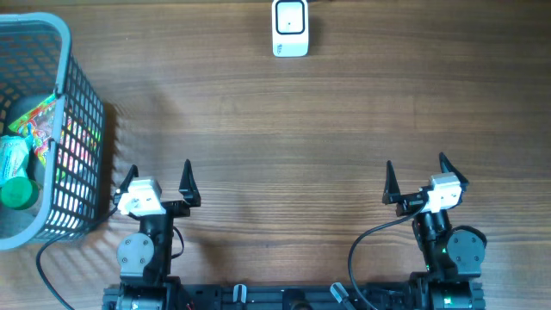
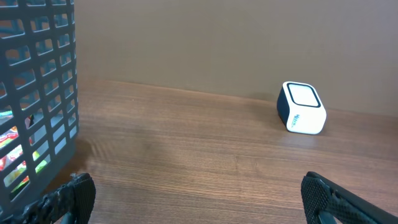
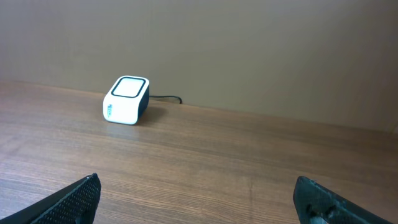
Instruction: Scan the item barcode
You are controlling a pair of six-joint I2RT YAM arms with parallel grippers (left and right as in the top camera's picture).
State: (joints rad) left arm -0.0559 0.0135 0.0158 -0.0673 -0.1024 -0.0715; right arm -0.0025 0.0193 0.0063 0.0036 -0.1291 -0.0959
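A white and dark blue barcode scanner [image 1: 290,27] stands at the far edge of the wooden table, also seen as the scanner [image 2: 301,107] in the left wrist view and the scanner [image 3: 127,99] in the right wrist view. Items lie in a grey mesh basket [image 1: 77,120] at the left: a colourful packet [image 1: 36,120] and a green-capped bottle [image 1: 19,191]. My left gripper [image 1: 158,176] stands open near the front, just right of the basket, holding nothing. My right gripper [image 1: 422,172] stands open at the front right, also empty.
The basket wall [image 2: 37,93] fills the left of the left wrist view. A black cable [image 3: 166,98] runs from the scanner along the back wall. Bare wood [image 1: 284,155] stretches between the grippers and the scanner.
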